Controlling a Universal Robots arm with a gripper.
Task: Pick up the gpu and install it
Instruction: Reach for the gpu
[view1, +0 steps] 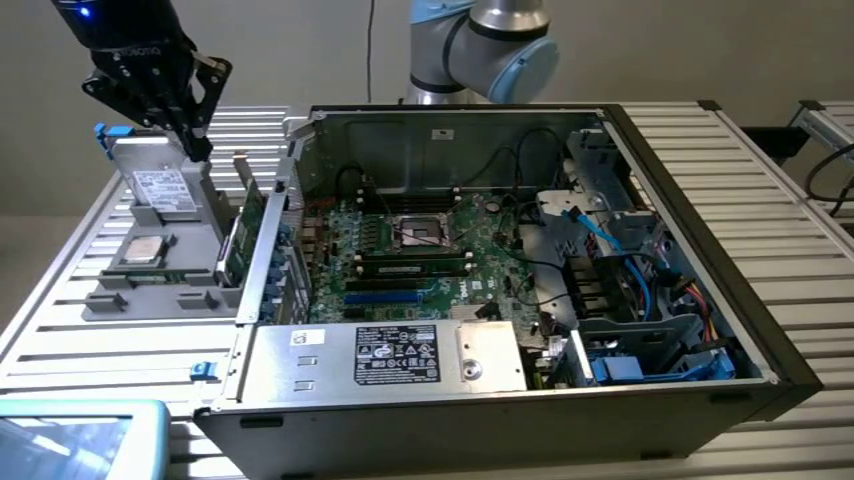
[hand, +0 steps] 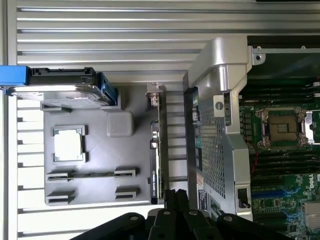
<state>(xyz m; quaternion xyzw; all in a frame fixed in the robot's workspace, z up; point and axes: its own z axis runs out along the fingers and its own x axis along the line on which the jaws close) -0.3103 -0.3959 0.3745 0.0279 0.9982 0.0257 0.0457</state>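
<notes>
One card is my whole job here, and the gpu (view1: 240, 235) is not in hand yet. It stands on edge in the grey holder (view1: 134, 300) on the slatted worktop (view1: 60, 310), on the side nearest the open case (view1: 441, 135), just beside the case's wall. In the exterior view that puts it at about nine o'clock from the motherboard (view1: 400, 255). My tool (view1: 200, 150) hangs above the holder at roughly eleven o'clock from the card, fingers pressed together with nothing between them. An upright hard drive (view1: 160, 188) sits just below it. Through the wrist camera the card shows as a thin edge running up to just beside the fingertips. I judge this to be the approach before the pick, with the install not begun and the slots on the board bare. As I read it, the grasp calls for parted fingers squared across that thin edge. It also needs a straight descent that keeps off the case wall and the drive.
</notes>
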